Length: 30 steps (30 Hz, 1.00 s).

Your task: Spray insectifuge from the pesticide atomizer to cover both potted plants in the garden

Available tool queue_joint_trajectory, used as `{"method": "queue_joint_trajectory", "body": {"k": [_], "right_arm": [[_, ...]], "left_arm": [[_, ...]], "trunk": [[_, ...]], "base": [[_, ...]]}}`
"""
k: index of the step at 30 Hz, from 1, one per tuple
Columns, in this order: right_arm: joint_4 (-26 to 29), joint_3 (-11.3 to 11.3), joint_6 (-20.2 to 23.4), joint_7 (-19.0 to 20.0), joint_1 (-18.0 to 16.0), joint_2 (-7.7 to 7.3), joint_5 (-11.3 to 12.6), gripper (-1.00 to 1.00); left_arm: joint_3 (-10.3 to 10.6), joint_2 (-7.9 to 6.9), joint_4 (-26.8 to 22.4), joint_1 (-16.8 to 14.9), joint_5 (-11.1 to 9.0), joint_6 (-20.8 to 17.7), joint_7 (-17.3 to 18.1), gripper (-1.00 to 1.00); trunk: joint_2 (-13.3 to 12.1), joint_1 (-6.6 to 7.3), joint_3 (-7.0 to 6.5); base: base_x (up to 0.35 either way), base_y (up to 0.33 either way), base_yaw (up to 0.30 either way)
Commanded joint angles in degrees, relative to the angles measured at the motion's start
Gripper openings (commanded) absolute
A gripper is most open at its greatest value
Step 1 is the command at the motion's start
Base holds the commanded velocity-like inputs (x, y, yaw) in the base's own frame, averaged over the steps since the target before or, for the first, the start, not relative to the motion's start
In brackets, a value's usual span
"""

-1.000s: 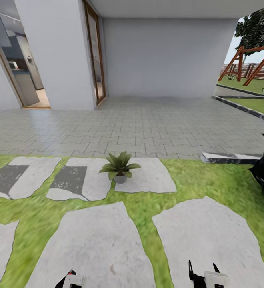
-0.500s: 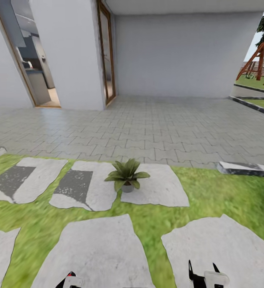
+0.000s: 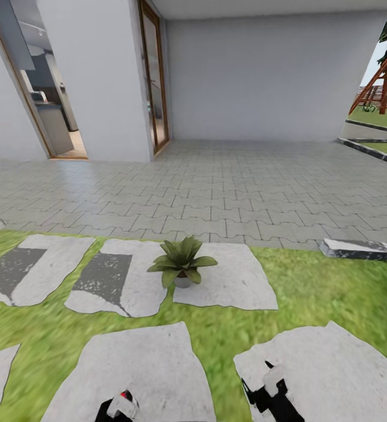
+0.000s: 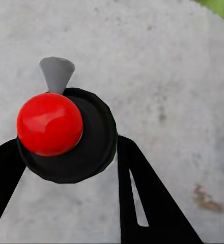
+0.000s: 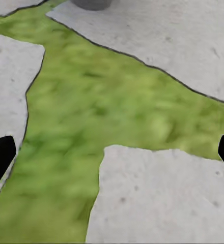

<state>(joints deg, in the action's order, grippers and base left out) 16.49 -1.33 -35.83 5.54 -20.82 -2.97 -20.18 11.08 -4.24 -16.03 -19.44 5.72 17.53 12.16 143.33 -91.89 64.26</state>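
At lower left of the head view, the left end effector (image 3: 118, 405) pokes into frame; the right end effector (image 3: 268, 390) sits lower centre-right.

Left fingers (image 4: 142, 198) seem clamped round a black cap with a red ball, perhaps the pesticide atomizer (image 4: 66, 133). One potted plant (image 3: 182, 261) stands mid-frame on a stepping stone (image 3: 226, 275). Right fingers are spread wide, holding nothing, over lawn (image 5: 107, 101).

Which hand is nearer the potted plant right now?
Right, slightly. The right hand sits below-right of the potted plant; the left hand lies lower, below-left.
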Motion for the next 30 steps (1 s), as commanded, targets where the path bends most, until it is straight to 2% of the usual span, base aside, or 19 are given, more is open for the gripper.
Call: {"method": "queue_joint_trajectory", "body": {"k": [1,3,4,5,6,7,9,10,11,14,17,19,20,21,23,25,26,29,30], "right_arm": [[2.9,-0.16,2.87,3.78,-0.01,-0.06,-0.18,1.0],[8.51,-0.21,8.21,9.3,0.01,-0.09,-1.49,1.0],[12.0,-0.28,11.55,12.81,-0.02,-0.05,-2.72,1.0],[13.48,-0.3,13.26,14.86,-0.11,-0.04,-3.55,1.0],[14.81,-0.32,15.16,18.11,-0.62,0.06,-4.88,1.0],[15.34,-0.33,15.97,20.1,-1.23,0.09,-5.58,1.0],[15.94,-0.4,17.17,25.73,-3.56,0.21,-6.78,1.0],[16.07,-0.41,17.4,28.44,-4.41,0.23,-7.04,1.0],[16.13,-0.42,17.51,31.03,-4.92,0.24,-7.2,1.0],[16.25,-0.52,17.61,35.69,-5.47,0.25,-7.38,1.0],[16.28,-1.55,17.63,36.8,-5.8,0.25,-7.41,1.0],[16.29,-3.15,17.63,36.99,-5.87,0.25,-7.42,1.0],[16.29,-4.68,17.63,37.04,-5.88,0.27,-7.42,1.0],[16.32,-5.86,17.63,37.06,-5.89,0.26,-7.4,-1.0],[16.34,-8.39,17.63,37.08,-5.9,0.25,-7.33,-1.0],[16.37,-9.27,17.68,37.09,-5.9,0.37,-7.31,-1.0],[16.37,-9.45,17.72,37.12,-5.9,0.82,-7.3,-1.0],[16.43,-10.08,19.04,37.17,-5.9,2.74,-7.4,-1.0],[16.98,-11.53,20.08,37.18,-5.9,3.66,-7.4,-1.0]], "left_arm": [[-0.08,-0.52,-0.02,-1.4,1.67,-1.29,3.97,-1.0],[-0.01,-1.47,-0.22,-4.28,3.92,-4.92,11.7,-1.0],[0.03,-1.86,-0.31,-6.81,6.1,-7.51,17.32,-1.0],[0.05,-2.01,-0.34,-8.42,7.78,-8.82,20.41,-1.0],[0.07,-2.05,-0.37,-10.92,11.2,-10.4,24.78,-1.0],[0.07,-2.01,-0.38,-12.36,13.54,-11.2,27.25,-1.0],[0.01,-1.62,-0.4,-15.87,19.8,-13.57,33.04,-1.0],[0.0,-1.46,-0.43,-17.05,22.06,-14.78,35.2,-1.0],[0.02,-1.37,-0.52,-17.82,23.67,-15.64,37.08,-1.0],[0.13,-1.24,-1.63,-18.56,26.33,-16.48,40.55,-1.0],[0.16,-1.12,-2.11,-18.67,29.09,-16.7,41.42,-1.0],[0.16,-0.79,-2.2,-18.69,30.96,-16.8,41.9,-1.0],[0.15,-0.31,-2.22,-18.7,31.98,-16.95,42.29,-1.0],[0.16,0.03,-2.23,-18.7,32.55,-17.12,42.46,-1.0],[0.17,1.14,-2.24,-18.7,34.05,-17.48,42.69,-1.0],[0.14,2.49,-2.25,-18.7,35.85,-17.59,42.75,-1.0],[0.14,3.38,-2.25,-18.7,37.08,-17.66,42.76,-1.0],[0.1,5.02,-2.25,-18.71,38.99,-17.74,42.69,-1.0],[0.09,5.78,-2.25,-18.71,39.75,-17.77,42.56,-1.0]], "trunk": [[0.02,0.01,0.06],[0.02,0.01,0.06],[0.02,0.01,0.06],[0.02,0.01,0.06],[0.02,0.01,0.06],[0.02,0.01,0.06],[0.02,0.01,0.06],[0.02,0.01,0.06],[0.02,0.01,0.06],[0.02,0.01,0.06],[0.02,0.01,0.06],[0.02,0.01,0.06],[0.02,0.01,0.06],[0.02,0.01,0.06],[0.02,0.01,0.06],[0.02,0.01,0.06],[0.02,0.01,0.06],[0.02,0.01,0.06],[0.02,0.01,0.06]], "base": [[0.0,0.0,0.0],[0.0,0.0,0.0],[0.0,0.0,0.0],[0.0,0.0,0.0],[0.0,0.0,0.0],[0.0,0.0,0.0],[0.0,0.0,0.0],[0.0,0.0,0.0],[0.0,0.0,0.0],[0.0,0.0,0.0],[0.0,0.0,0.0],[0.0,0.0,0.0],[0.0,0.0,0.0],[0.0,0.0,0.0],[0.0,0.0,0.0],[0.0,0.0,0.0],[0.0,0.0,0.0],[0.0,0.0,0.0],[0.0,0.0,0.0]]}}
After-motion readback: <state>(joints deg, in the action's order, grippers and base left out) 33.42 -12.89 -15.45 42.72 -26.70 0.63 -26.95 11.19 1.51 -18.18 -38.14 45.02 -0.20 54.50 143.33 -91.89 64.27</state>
